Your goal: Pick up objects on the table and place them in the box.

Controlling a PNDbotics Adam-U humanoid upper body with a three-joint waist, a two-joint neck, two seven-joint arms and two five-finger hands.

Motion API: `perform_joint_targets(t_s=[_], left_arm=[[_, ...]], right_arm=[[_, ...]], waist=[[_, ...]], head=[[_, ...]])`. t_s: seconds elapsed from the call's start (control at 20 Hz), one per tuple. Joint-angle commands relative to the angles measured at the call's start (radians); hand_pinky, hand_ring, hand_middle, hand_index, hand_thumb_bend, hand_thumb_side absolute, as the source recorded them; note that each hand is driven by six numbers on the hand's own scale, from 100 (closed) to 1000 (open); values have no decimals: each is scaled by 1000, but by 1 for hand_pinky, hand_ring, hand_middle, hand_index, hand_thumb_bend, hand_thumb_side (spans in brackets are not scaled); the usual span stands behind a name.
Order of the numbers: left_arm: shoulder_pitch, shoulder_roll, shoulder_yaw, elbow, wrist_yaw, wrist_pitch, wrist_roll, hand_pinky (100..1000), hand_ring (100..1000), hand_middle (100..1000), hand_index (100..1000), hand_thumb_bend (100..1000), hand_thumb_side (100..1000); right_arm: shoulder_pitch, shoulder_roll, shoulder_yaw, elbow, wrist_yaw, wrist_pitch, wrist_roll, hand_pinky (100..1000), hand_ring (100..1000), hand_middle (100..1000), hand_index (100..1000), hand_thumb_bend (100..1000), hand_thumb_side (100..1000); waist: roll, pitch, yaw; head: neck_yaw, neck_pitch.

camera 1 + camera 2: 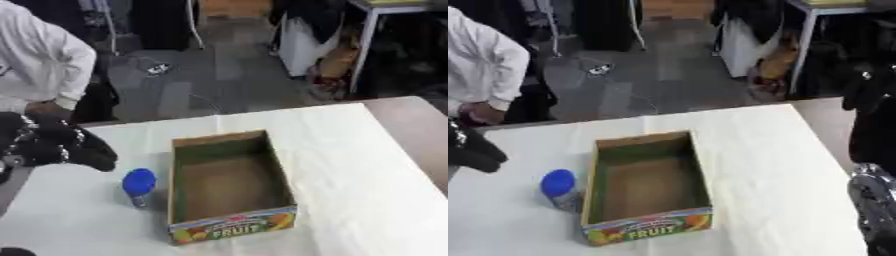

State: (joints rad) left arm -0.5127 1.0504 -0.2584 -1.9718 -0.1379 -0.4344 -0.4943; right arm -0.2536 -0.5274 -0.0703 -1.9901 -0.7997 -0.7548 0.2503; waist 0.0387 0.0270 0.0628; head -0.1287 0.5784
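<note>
A small jar with a blue lid [138,184] stands on the white-covered table [350,190], close to the left wall of the box. The cardboard box [234,227] is open on top with a "FRUIT" label on its near wall, and nothing shows inside it. My left hand [61,146] hovers over the table's left edge, up and to the left of the jar and apart from it. Its fingers are stretched toward the right and hold nothing. My right arm [875,120] is a dark shape at the right edge of the right eye view, well away from the box.
The white cloth leaves a brown strip of table [420,125] bare at the right. Past the table's far edge lies grey floor, with a metal-legged table [367,35] and clutter beyond it. There is open cloth to the right of the box.
</note>
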Motion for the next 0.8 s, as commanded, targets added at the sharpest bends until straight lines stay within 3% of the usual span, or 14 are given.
perform_joint_targets(t_s=[0.05,0.25,0.4,0.45,0.8], left_arm=[[-28,2,0,35,-17,6,-29,787,663,793,899,640,945],[-41,-7,1,88,-22,3,-41,781,651,792,901,670,906],[-53,-17,1,124,-18,2,-41,770,631,793,908,631,895],[-59,-23,0,137,-14,4,-42,772,634,793,907,659,904],[-108,-65,-12,241,8,14,-74,748,595,789,924,653,875]], right_arm=[[-18,-17,-4,-10,-9,2,7,309,340,435,784,100,1000],[-24,-15,-2,-10,-13,8,9,310,339,435,784,100,1000],[-26,-14,-1,-10,-14,9,14,312,339,435,784,100,1000],[-25,-13,0,-10,-14,9,18,311,339,435,784,100,1000],[-24,-12,4,-10,-17,0,47,316,339,436,786,100,1000]], waist=[[0,-5,-3],[2,-2,-7],[1,2,-4],[0,4,-3],[-9,20,6]], head=[[18,22],[53,105],[71,127],[76,133],[84,107]])
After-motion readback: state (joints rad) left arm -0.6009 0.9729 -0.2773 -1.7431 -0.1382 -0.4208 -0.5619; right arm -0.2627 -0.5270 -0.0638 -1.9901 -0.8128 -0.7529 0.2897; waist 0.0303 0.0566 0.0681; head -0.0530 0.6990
